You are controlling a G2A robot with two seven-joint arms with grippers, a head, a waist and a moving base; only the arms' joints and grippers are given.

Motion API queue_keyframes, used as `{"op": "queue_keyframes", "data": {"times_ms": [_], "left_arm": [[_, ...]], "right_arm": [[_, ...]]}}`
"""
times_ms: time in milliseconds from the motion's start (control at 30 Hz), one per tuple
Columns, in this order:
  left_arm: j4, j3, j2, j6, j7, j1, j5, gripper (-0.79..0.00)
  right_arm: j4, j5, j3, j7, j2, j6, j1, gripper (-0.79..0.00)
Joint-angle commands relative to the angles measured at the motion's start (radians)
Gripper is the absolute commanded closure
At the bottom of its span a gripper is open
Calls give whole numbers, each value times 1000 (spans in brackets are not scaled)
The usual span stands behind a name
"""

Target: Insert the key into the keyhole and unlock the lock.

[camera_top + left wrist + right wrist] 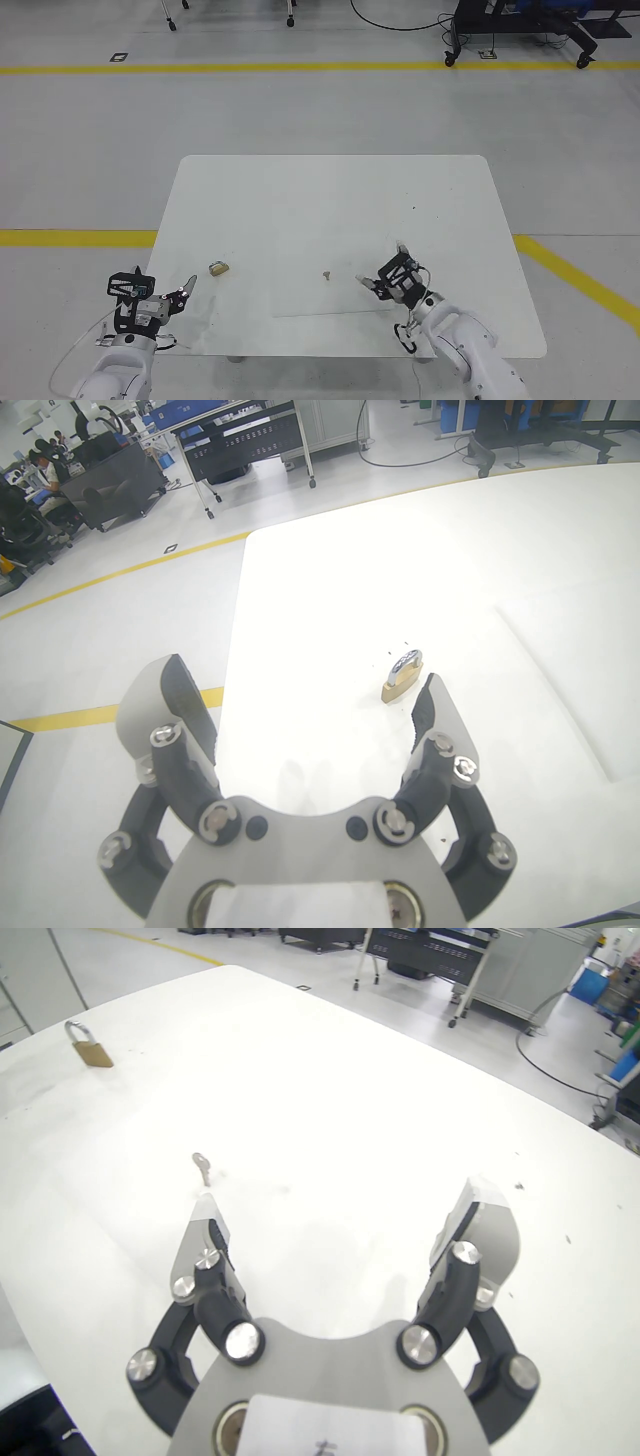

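The left fingers (186, 697) are spread apart and empty. The brass padlock (401, 681) lies on the white surface (350, 575) just beyond one fingertip. The right fingers (209, 1230) also stand apart, with the key (201, 1167) just ahead of one tip.

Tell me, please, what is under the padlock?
The padlock rests directly on the white table, and nothing else shows beneath it. The face that touches the table is covered, so it cannot be seen.
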Motion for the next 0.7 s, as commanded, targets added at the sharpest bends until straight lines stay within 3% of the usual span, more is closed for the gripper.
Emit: {"op": "queue_keyframes", "data": {"times_ms": [0,167,200,233,267,300,500,567,667], "left_arm": [[0,0,0,0,0,0,0,-785],[0,0,0,0,0,0,0,-785],[0,0,0,0,0,0,0,-785],[0,0,0,0,0,0,0,-785],[0,0,0,0,0,0,0,-785],[0,0,0,0,0,0,0,-785],[0,0,0,0,0,0,0,-785],[0,0,0,0,0,0,0,-785],[0,0,0,0,0,0,0,-785]], "right_arm": [[24,-32,-42,21,-2,-62,48,-785],[136,-76,-104,73,-1,-306,185,-785],[155,-59,-105,76,-2,-327,201,-551],[184,-35,-110,90,-3,-368,234,-388],[200,-17,-116,97,-5,-395,253,-391],[215,2,-124,104,-6,-418,270,-493],[287,6,-215,191,-26,-441,362,-529],[315,19,-239,208,-34,-448,393,-431],[349,34,-276,232,-45,-452,430,-391]]}}
